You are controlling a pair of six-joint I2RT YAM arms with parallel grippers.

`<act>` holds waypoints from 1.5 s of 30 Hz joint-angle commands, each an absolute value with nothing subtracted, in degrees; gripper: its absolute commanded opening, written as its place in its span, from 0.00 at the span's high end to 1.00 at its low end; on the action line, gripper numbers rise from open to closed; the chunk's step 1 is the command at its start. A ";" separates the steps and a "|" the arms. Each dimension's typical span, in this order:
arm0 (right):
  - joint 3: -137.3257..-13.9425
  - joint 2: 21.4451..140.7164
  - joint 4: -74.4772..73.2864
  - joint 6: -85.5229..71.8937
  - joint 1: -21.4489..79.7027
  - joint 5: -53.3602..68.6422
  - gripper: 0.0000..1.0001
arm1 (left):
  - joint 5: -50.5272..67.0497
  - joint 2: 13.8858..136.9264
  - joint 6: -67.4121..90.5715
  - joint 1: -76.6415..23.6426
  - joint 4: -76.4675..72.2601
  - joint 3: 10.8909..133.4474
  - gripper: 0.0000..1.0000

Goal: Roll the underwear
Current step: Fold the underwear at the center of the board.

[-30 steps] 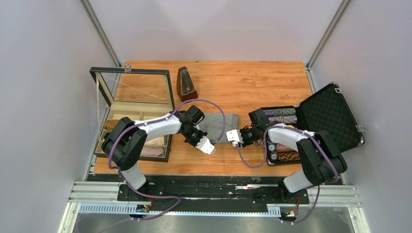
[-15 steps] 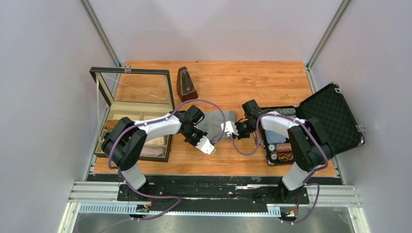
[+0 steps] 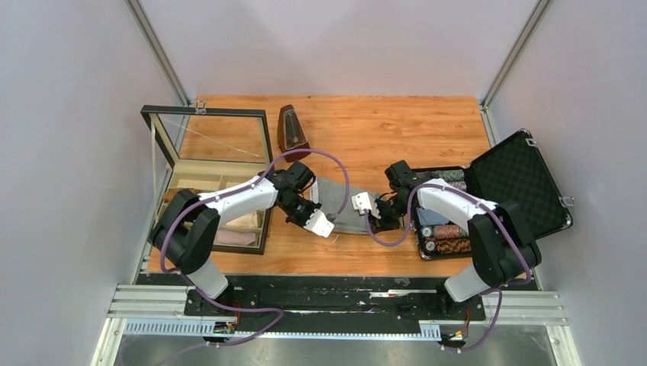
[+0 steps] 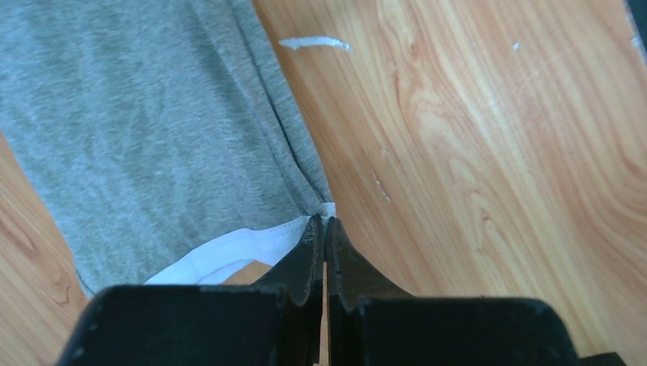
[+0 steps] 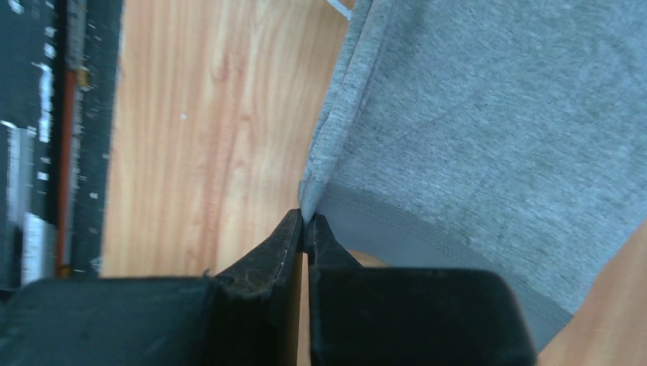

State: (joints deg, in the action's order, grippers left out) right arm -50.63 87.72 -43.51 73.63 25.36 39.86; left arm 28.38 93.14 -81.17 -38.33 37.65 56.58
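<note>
The grey underwear lies on the wooden table between my two grippers. My left gripper is shut on its near left corner; in the left wrist view the tips pinch the white trim of the underwear. My right gripper is shut on its right edge; in the right wrist view the tips pinch a corner of the grey fabric by the waistband. The cloth between the grippers is mostly flat.
An open glass-lidded box with beige cloth rolls stands at the left. A metronome stands at the back. An open black case with rolled items stands at the right. The table's front edge is close.
My right gripper went up to the cloth's right edge, then came back toward the front holding it. The underwear has shifted toward the front. My left gripper moved slightly left.
</note>
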 commanded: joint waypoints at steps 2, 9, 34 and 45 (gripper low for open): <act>-51.23 87.42 -49.08 64.04 25.34 45.57 1.00 | 33.67 94.18 -77.95 -37.83 49.37 62.76 1.00; -53.84 89.12 -53.78 56.77 23.57 49.94 1.00 | 37.78 100.57 -77.95 -37.05 63.51 71.36 1.00; -78.90 111.62 -73.19 51.78 6.51 59.18 1.00 | 36.44 119.06 -70.14 -32.31 66.46 100.75 1.00; -82.55 118.23 -72.86 48.43 4.05 59.44 1.00 | 33.99 124.18 -66.03 -31.06 63.49 107.23 1.00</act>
State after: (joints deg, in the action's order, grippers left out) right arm -79.64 116.36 -71.61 50.33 5.37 56.80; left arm 35.48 123.68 -68.18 -31.94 64.55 104.86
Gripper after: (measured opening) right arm 0.034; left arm 0.008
